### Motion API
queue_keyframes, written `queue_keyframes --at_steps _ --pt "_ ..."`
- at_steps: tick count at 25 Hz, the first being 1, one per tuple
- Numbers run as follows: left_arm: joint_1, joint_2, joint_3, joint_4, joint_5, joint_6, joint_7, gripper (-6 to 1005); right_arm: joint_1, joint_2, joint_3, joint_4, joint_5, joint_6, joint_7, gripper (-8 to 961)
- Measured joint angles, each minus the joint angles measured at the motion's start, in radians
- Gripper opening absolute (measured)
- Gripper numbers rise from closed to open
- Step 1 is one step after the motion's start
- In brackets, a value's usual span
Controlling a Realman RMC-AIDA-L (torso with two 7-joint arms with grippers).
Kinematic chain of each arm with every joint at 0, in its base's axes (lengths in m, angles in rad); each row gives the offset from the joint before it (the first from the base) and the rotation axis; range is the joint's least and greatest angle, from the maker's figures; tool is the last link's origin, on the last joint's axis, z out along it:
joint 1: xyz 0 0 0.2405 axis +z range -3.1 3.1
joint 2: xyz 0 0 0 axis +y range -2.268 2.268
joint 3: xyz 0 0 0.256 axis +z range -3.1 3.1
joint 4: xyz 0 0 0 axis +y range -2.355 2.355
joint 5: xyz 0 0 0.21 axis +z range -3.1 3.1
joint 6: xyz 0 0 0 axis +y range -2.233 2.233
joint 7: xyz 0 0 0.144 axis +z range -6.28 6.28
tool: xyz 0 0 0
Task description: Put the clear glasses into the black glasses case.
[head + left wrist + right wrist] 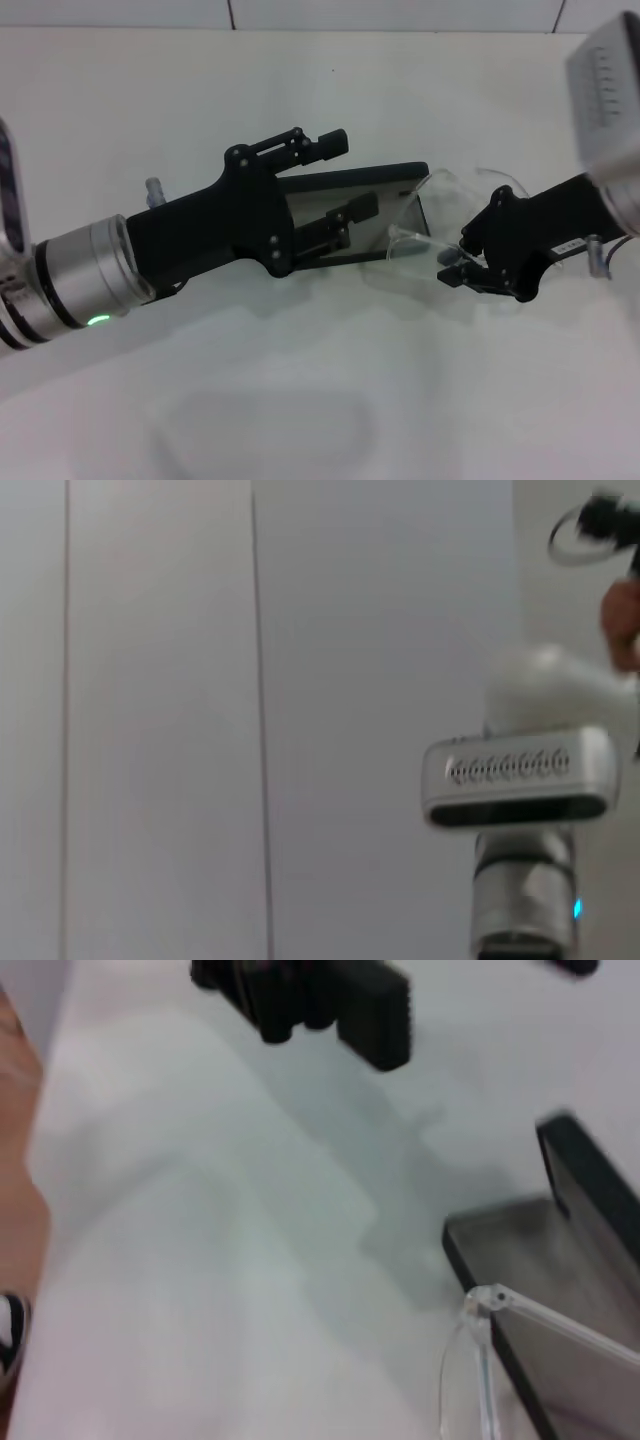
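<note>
Holding Clear Glasses at the Open End of the Case

Gripping the clear glasses (440, 215), the right gripper (458, 262) reaches in across the white table (300, 400) from the robot's right side. Its fingers are closed onto the edge of the transparent lens nearest to it, so the glasses are clamped there. One thin clear arm of the glasses extends from the lens toward the case, just ahead of the fingertips. In the right wrist view the hinge corner of the glasses (490, 1300) sits over the near corner of the case, and the clear arm runs across the grey lining.

The black glasses case (390, 195) lies open on the table, directly ahead of the right gripper and touching or overlapping the glasses at its near end. Its grey lining faces up. The raised black rim of the case (590, 1175) is visible in the right wrist view, beyond the glasses hinge.

The left gripper (347, 178) is positioned over the opposite end of the case, facing the right gripper with the case between the two. Its fingers are spread apart: one finger lies beyond the far long edge of the case, and the other lies over the grey lining. It holds nothing. Its fingertips do not touch the case.

The left wrist view shows a pale wall, part of the right arm (520, 780), and what looks like a person's hand by a black object at the right edge.
</note>
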Motion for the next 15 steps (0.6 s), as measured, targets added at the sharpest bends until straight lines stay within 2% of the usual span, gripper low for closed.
queue_keyframes --at_steps 6,15 --pt "-0.024 0.003 0.0 -0.045 -0.013 0.094 -0.006 615 -0.068 0.0 0.06 0.096 0.179 0.001 -0.354 128" --pt "-0.035 0.005 0.003 -0.055 -0.008 0.156 -0.014 614 -0.16 0.001 0.062 0.226 0.445 -0.038 -0.876 127"
